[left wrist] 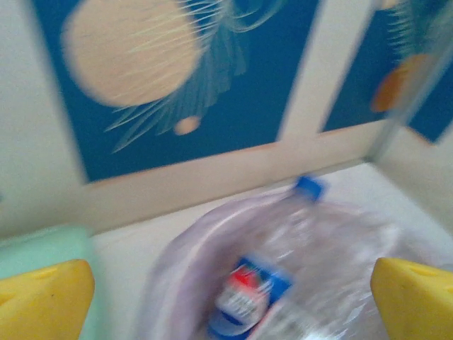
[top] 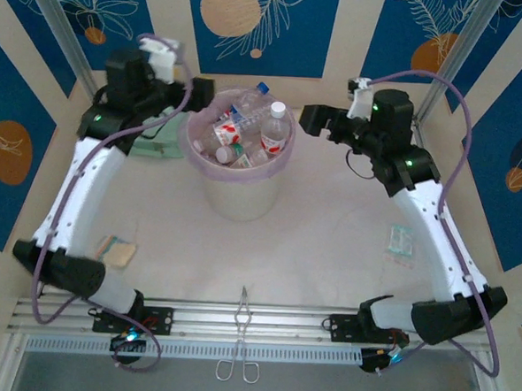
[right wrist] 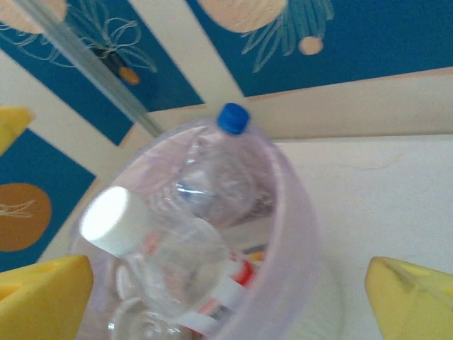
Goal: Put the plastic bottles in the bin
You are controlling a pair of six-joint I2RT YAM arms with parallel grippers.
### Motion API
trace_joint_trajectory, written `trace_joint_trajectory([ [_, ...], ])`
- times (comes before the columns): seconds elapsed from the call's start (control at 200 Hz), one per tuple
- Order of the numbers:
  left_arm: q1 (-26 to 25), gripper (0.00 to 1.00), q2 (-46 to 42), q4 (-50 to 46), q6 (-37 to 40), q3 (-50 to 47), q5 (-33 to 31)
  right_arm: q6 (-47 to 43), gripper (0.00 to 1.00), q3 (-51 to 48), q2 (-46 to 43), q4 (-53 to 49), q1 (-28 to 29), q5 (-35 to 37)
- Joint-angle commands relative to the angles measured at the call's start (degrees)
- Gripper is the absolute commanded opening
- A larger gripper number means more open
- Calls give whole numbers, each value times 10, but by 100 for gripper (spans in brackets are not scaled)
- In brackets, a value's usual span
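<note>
On pale table [top: 329,244], white bin [top: 236,201], blue-patterned walls [top: 254,22]

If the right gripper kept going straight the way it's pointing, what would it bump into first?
Probably the white-capped bottle sticking up out of the bin, which sits right ahead of the right gripper and its open jaws. Depth is hard to judge, so the bin's lilac-lined rim might touch first.
</note>
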Motion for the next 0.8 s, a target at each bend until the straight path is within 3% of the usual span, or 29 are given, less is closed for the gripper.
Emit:
trace_joint_trajectory([
  [0.0, 39, 100, -70, 21, 15, -139, -111, -48, 99, -57, -24, -40, -29, 57],
  [0.145, 90, 100, -168, 93, 12, -359, -217, -74, 99, -217, -64, 35, -53, 171],
  [0.325, 123, 100, -220, 233, 11, -584, -262, -103, 99, -445, -123, 242, -72, 252],
  [0.555, 124, 100, -136, 429, 9, -688, -242, -105, 99, -559, -56, 378, -111, 264],
  [0.725, 124, 100, -36, 544, 21, -690, -211, -131, 99, -584, 40, 515, -112, 254],
  [0.795, 124, 100, -1, 591, 23, -694, -203, -149, 99, -568, 60, 526, -110, 249],
])
